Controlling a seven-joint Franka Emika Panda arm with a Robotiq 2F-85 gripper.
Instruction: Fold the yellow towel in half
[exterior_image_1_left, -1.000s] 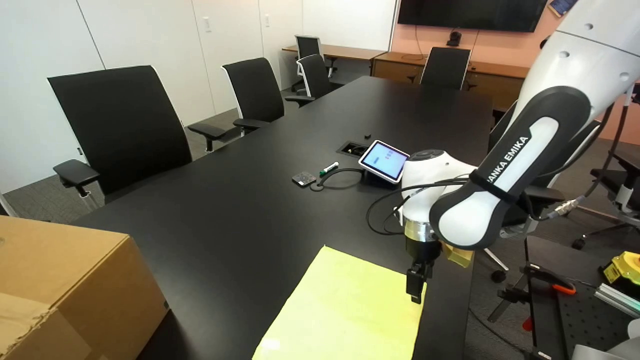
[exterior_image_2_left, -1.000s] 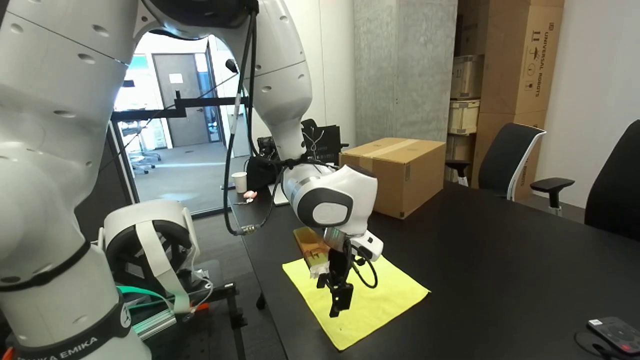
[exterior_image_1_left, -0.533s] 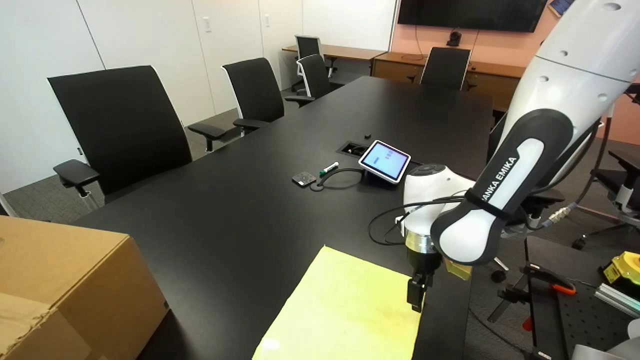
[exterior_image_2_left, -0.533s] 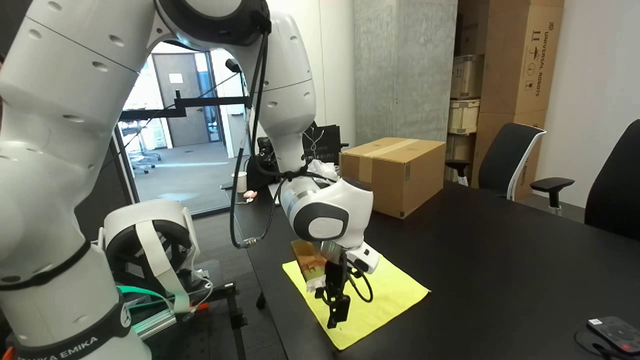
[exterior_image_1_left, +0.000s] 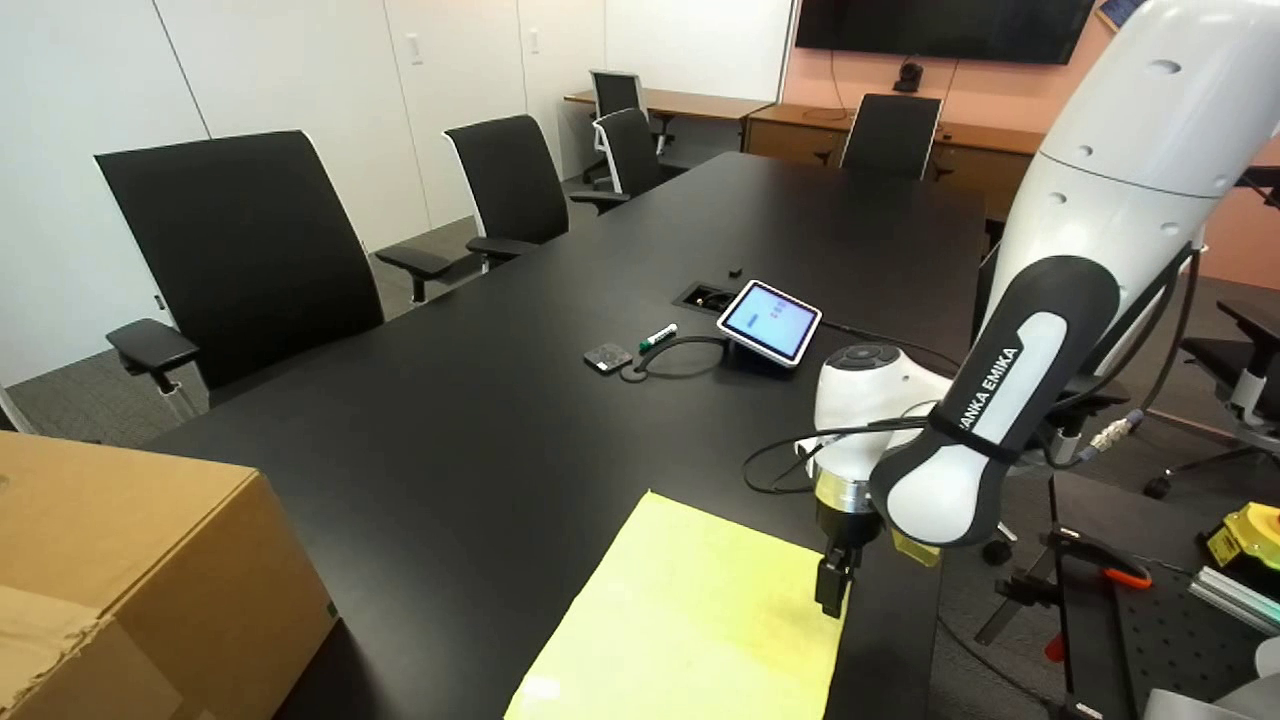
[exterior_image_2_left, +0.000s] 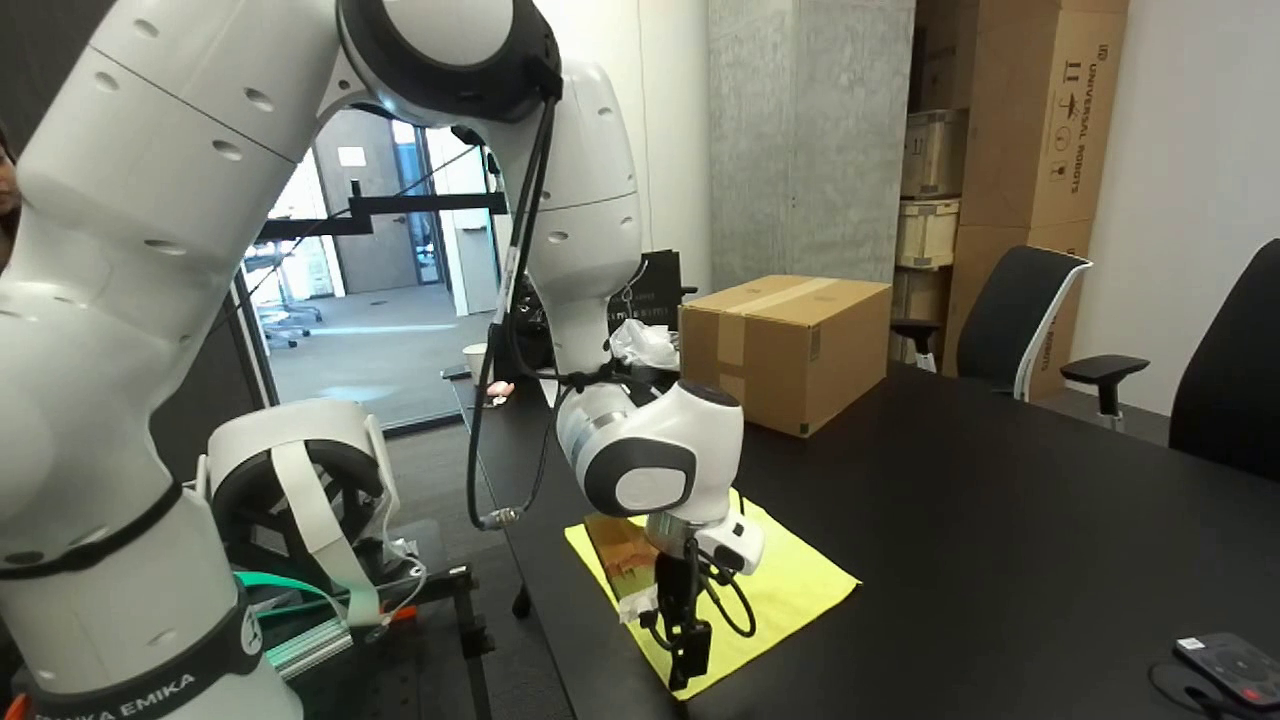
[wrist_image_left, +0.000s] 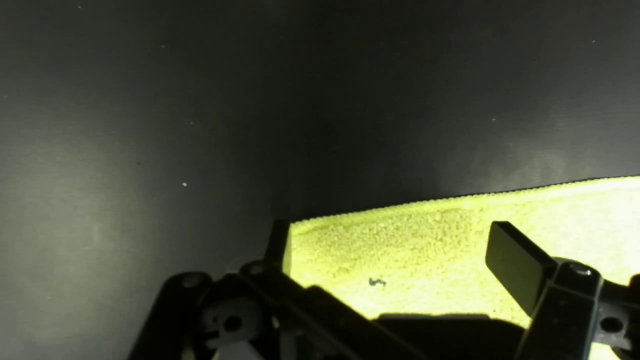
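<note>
Claw (wrist_image_left: 390, 240) spread wide at a corner of the yellow towel (exterior_image_2_left: 800, 580), fold not yet begun

Laid flat and unfolded, the towel rests on a black table (exterior_image_1_left: 470, 480), close to the long edge beside the robot arm (exterior_image_2_left: 180, 215). The claw points down at the towel corner that lies near this edge, at the end away from the cardboard box (exterior_image_2_left: 785, 355). In the wrist view its two fingers (wrist_image_left: 520, 267) stand apart, one over the cloth and one right at the corner's tip, pinching nothing. Whether they touch the cloth is hard to tell. The step in hand looks like lining up the first grasp. Next, the claw probably needs to close low against the table, catch that corner, then lift it over toward another corner; which one is unclear. Outward from there, the box stands toward the opposite long edge, and a lit tablet (exterior_image_1_left: 770, 322) sits farther along the table.
</note>
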